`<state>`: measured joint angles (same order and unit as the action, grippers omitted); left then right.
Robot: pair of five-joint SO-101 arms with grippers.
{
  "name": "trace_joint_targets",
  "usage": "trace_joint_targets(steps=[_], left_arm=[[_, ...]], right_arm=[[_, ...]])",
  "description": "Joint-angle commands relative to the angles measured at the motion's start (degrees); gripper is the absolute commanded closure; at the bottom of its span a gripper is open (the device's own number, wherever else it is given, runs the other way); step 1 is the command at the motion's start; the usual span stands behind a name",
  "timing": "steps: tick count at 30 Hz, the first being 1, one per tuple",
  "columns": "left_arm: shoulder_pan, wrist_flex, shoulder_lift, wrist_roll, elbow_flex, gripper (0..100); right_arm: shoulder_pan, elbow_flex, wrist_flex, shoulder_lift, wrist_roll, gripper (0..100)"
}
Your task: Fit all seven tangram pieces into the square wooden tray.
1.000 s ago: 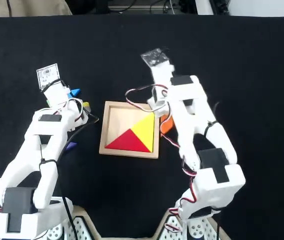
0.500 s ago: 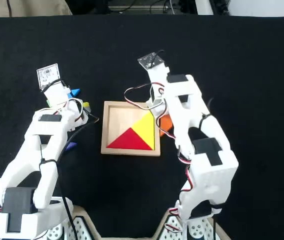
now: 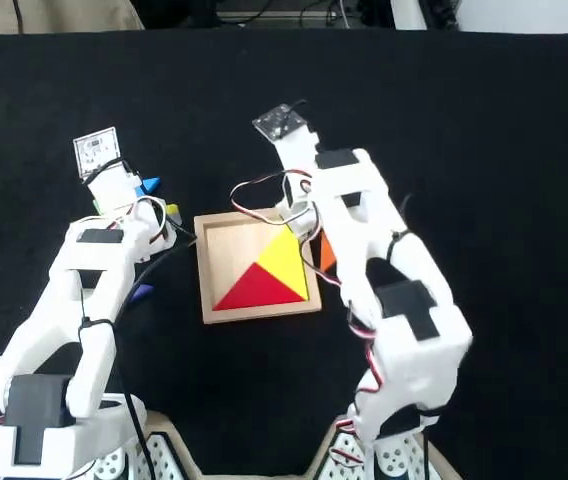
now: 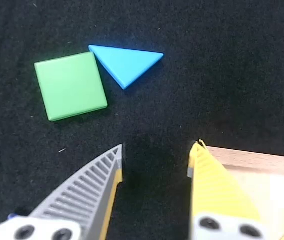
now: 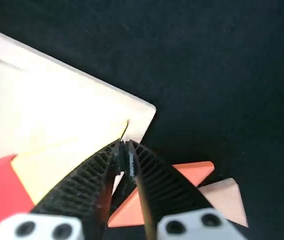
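Square wooden tray (image 3: 202, 268) is lying mid-table on the black cloth (image 3: 504, 120), between the two arms. It is sitting slightly skewed, with its near right corner a touch farther off than its near left corner. Being square, it has no long axis to speak of.

Two pieces are lying flat inside it. The red triangle (image 3: 254, 289) has its long side along the near rim. The yellow triangle (image 3: 285, 262) has its long side along the right rim. Their points are meeting at the tray's middle. The far and left portions are showing bare wood.

Judging progress: two of seven seated, five remaining loose.
- green square (image 4: 71, 86) and blue triangle (image 4: 126, 63), corners nearly touching, lying left of the tray toward the far side
- orange parallelogram (image 5: 191, 172), just beside the tray's right rim
- pale tan piece (image 5: 225, 197), touching the orange one
- purple piece (image 3: 142, 292), left of the tray, partly under the left arm

Right gripper (image 5: 125, 147) is resting at the tray's far right corner, tips just inside the rim. Its jaws are pressed together, with nothing seen between them.

Left gripper (image 4: 157, 149) is hanging over bare cloth near the tray's far left corner, jaws apart and holding nothing.
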<state>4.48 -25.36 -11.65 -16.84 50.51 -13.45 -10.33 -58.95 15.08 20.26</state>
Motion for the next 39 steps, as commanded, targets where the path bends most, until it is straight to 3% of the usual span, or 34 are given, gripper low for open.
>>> trace_joint_targets(steps=[1, 5, 8, 12, 14, 23, 39], left_arm=[[0.4, 1.3, -2.5, 0.4, -1.0, 78], [0.5, 1.3, -2.5, 0.4, -1.0, 78], [0.5, 1.2, -2.4, 0.4, -1.0, 78], [0.5, 1.1, -2.2, 0.4, -0.7, 78], [0.5, 1.1, -2.2, 0.4, -0.6, 78], [0.5, 1.0, -2.2, 0.4, -0.7, 78], [0.5, 1.0, -2.3, 0.4, -0.9, 78]], right_arm=[[3.9, -1.1, -4.0, -13.3, -0.2, 98.8], [6.1, -11.5, -6.4, -23.5, -0.3, 98.5], [5.1, -19.6, -2.2, -24.9, -2.1, 96.7], [5.1, -19.8, 0.0, -21.1, -8.8, 78.9], [4.8, -17.3, 0.0, -18.3, -10.2, 74.7], [3.9, -8.1, -0.1, -5.2, -10.7, 74.7], [2.8, -5.9, 0.7, -1.9, -10.6, 74.7]])
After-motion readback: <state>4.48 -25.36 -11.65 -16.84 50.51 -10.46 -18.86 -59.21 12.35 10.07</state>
